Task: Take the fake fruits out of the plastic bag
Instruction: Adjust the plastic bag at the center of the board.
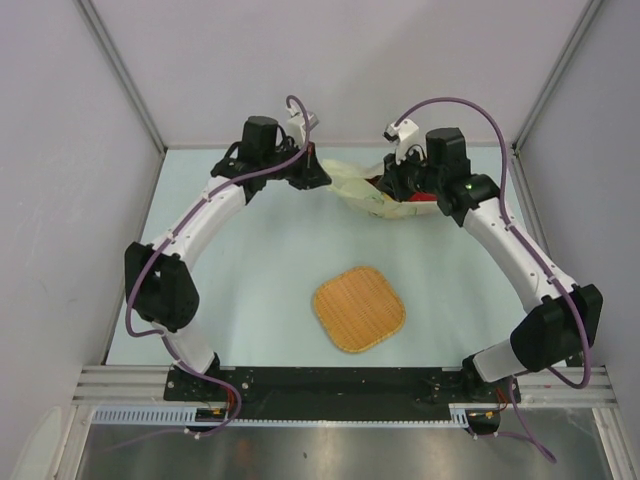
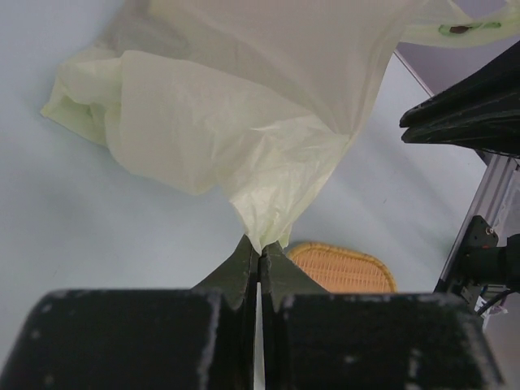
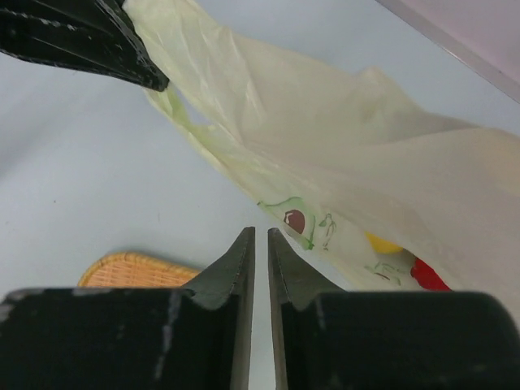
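The pale cream plastic bag (image 1: 365, 190) lies at the far middle of the table between both grippers. My left gripper (image 1: 312, 166) is shut on a pinched corner of the bag (image 2: 244, 114) and lifts it (image 2: 262, 246). My right gripper (image 1: 397, 178) is next to the bag's printed side (image 3: 366, 146); its jaws (image 3: 261, 236) are nearly together with nothing between them. Through the bag I see a yellow fruit (image 3: 382, 242) and a red fruit (image 3: 426, 276); red also shows in the top view (image 1: 425, 196). Other fruits are hidden.
The square orange woven mat (image 1: 359, 308) lies near the table's middle front; it also shows in the left wrist view (image 2: 341, 268) and the right wrist view (image 3: 134, 270). Grey walls enclose the table on three sides. The right arm (image 2: 471, 106) is close to the bag.
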Robot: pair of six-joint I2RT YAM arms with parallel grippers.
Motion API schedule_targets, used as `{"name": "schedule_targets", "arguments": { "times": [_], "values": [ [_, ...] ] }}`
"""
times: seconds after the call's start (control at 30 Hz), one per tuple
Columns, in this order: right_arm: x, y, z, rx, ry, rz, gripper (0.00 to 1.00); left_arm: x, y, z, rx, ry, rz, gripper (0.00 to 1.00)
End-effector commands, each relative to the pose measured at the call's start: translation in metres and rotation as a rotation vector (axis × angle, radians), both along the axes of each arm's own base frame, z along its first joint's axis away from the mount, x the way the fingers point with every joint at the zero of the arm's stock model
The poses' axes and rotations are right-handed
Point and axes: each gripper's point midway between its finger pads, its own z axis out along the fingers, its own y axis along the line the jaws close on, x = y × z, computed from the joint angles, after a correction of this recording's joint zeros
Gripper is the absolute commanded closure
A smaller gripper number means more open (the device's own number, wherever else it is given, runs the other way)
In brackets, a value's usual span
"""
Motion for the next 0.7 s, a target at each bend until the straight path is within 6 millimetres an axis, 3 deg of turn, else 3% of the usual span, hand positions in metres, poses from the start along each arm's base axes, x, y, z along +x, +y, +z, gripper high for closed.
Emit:
{"name": "schedule_targets", "arguments": {
  "times": [0.0, 0.17, 0.2, 0.3, 0.33, 0.37, 0.43, 0.5, 0.6, 0.63, 0.67],
  "values": [
    [0.013, -0.008, -0.002, -0.057, -0.042, -0.044, 0.86, -0.004, -0.01, 0.039, -0.077, -0.052, -0.03, 1.0],
    [0.067, -0.044, -0.052, -0.197, -0.039, -0.249, 0.9, -0.011, -0.014, 0.051, -0.1, -0.067, -0.076, 1.0],
    [0.086, -0.051, -0.069, -0.206, -0.035, -0.284, 0.9, -0.012, -0.014, 0.052, -0.099, -0.068, -0.083, 1.0],
    [0.119, -0.069, -0.09, -0.266, -0.079, -0.361, 0.92, -0.015, -0.011, 0.043, -0.078, -0.063, -0.095, 1.0],
    [0.127, -0.076, -0.11, -0.301, -0.059, -0.373, 0.92, -0.016, -0.011, 0.04, -0.073, -0.057, -0.096, 1.0],
    [0.13, -0.078, -0.115, -0.325, -0.065, -0.361, 0.93, -0.016, -0.01, 0.036, -0.065, -0.052, -0.089, 1.0],
    [0.126, -0.079, -0.123, -0.34, -0.041, -0.348, 0.95, -0.015, -0.008, 0.027, -0.047, -0.034, -0.066, 1.0],
    [0.107, -0.075, -0.133, -0.328, 0.043, -0.329, 0.95, -0.006, 0.002, 0.017, -0.011, -0.037, 0.02, 1.0],
    [0.058, -0.054, -0.148, -0.289, 0.127, -0.265, 0.95, -0.005, 0.005, 0.012, 0.007, -0.046, 0.033, 1.0],
    [0.031, -0.052, -0.174, -0.311, 0.188, -0.234, 0.95, -0.005, 0.004, 0.01, 0.007, -0.041, 0.032, 1.0],
    [0.016, -0.039, -0.167, -0.292, 0.17, -0.206, 0.94, -0.006, 0.005, 0.008, 0.007, -0.036, 0.029, 1.0]
  ]
}}
